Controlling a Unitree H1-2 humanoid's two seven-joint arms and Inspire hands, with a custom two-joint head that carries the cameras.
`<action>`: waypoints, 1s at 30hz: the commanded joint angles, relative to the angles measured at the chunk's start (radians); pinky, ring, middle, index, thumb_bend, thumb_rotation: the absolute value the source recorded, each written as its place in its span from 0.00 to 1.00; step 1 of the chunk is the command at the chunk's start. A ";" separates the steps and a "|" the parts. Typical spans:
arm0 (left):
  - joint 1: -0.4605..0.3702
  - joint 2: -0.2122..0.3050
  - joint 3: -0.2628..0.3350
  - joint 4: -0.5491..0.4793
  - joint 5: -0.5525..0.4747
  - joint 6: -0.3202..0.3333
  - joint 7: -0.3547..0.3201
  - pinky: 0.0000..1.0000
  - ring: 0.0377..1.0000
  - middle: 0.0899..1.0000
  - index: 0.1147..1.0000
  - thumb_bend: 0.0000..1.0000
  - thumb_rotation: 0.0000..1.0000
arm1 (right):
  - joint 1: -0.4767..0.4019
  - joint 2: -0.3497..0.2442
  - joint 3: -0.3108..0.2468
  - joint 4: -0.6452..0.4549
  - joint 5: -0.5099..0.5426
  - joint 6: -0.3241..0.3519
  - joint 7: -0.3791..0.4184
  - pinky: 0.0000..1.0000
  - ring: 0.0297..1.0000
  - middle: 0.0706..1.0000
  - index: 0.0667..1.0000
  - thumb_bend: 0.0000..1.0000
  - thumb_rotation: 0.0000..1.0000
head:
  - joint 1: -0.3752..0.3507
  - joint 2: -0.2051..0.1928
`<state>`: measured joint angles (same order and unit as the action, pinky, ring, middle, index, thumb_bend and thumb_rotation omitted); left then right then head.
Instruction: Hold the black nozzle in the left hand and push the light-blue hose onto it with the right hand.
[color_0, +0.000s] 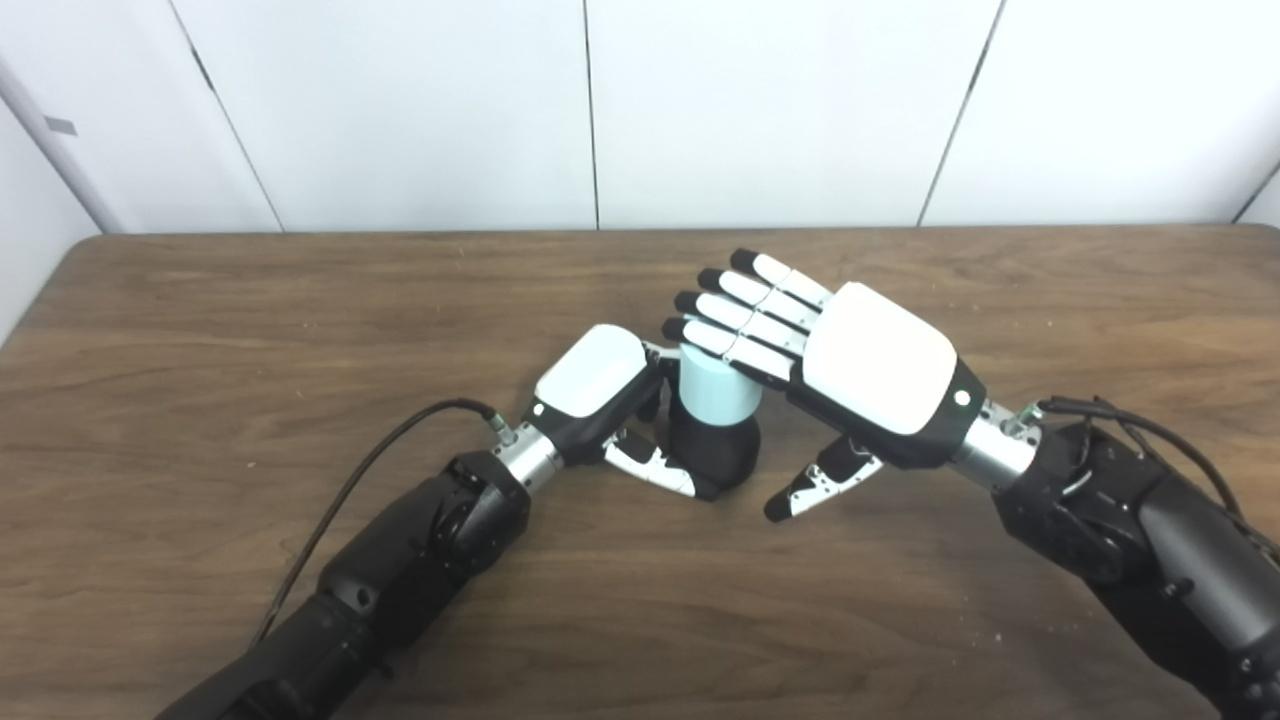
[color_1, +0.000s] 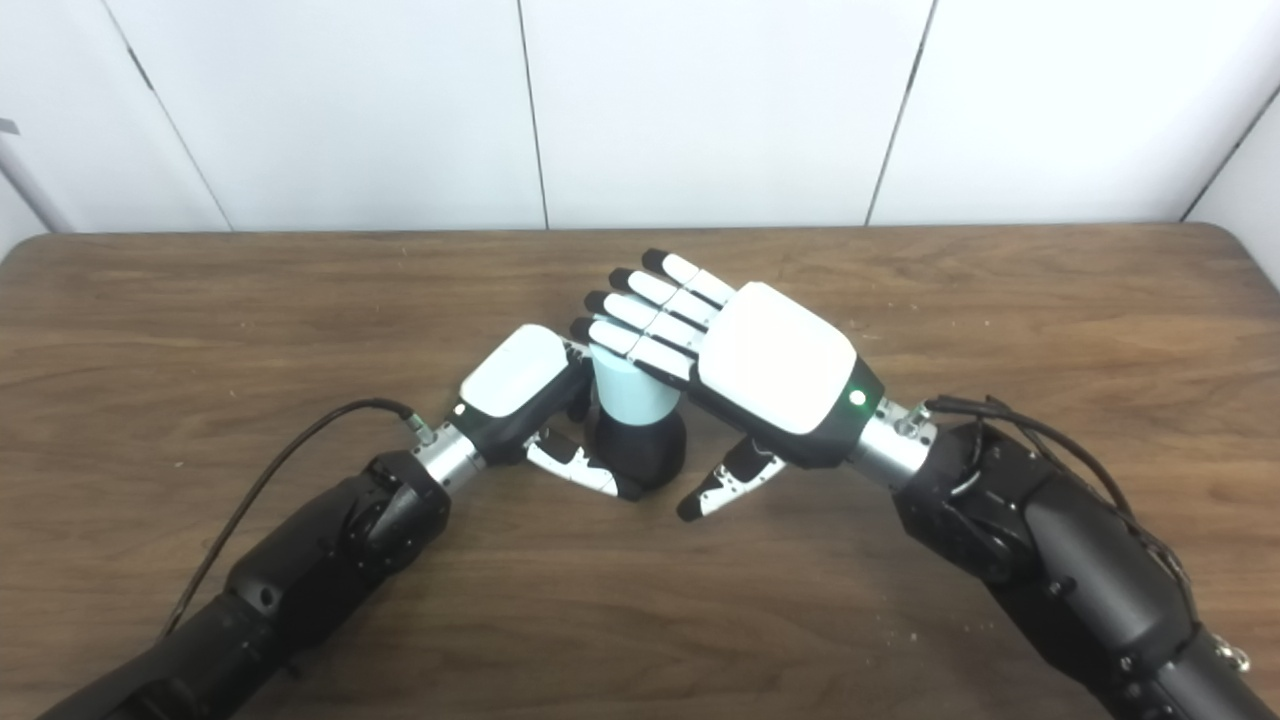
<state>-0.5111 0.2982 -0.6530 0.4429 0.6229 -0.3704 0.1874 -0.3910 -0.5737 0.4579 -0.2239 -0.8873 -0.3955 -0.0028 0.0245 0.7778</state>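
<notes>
My left hand (color_0: 600, 395) gripped the black nozzle (color_0: 715, 452) standing upright on the bench (color_0: 250, 320), light-blue hose (color_0: 715, 385) seated vertically on top, while my right hand (color_0: 860, 375) hovered unclenched, empty.

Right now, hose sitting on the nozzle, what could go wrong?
1. The right hand is open, fingers flat over the light-blue cylindrical hose; pressing off-centre could tip it.
2. The left hand wraps the black rounded nozzle from one side only, so the nozzle may slide on the brown wooden table.
</notes>
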 joint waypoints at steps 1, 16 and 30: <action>0.129 0.026 -0.076 0.068 0.052 0.031 -0.172 0.30 0.32 0.32 0.32 0.63 0.44 | 0.043 -0.049 0.065 0.058 -0.062 -0.064 0.119 0.99 0.97 0.94 0.90 0.76 0.38 | 0.001 0.001; 0.124 0.029 -0.075 0.064 0.052 0.035 -0.179 0.30 0.33 0.32 0.33 0.63 0.44 | 0.050 -0.045 0.055 0.092 0.151 0.003 0.225 1.00 1.00 0.99 0.97 0.75 0.38 | 0.002 0.001; 0.123 0.034 -0.073 0.059 0.055 0.037 -0.175 0.27 0.29 0.29 0.30 0.63 0.43 | 0.043 -0.043 0.054 0.172 0.411 -0.039 0.250 1.00 1.00 1.00 1.00 0.80 0.37 | 0.004 0.000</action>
<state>-0.5106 0.3017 -0.6518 0.4417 0.6215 -0.3703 0.1867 -0.3899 -0.5822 0.4536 -0.1130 -0.4694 -0.4223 0.0846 0.0291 0.7762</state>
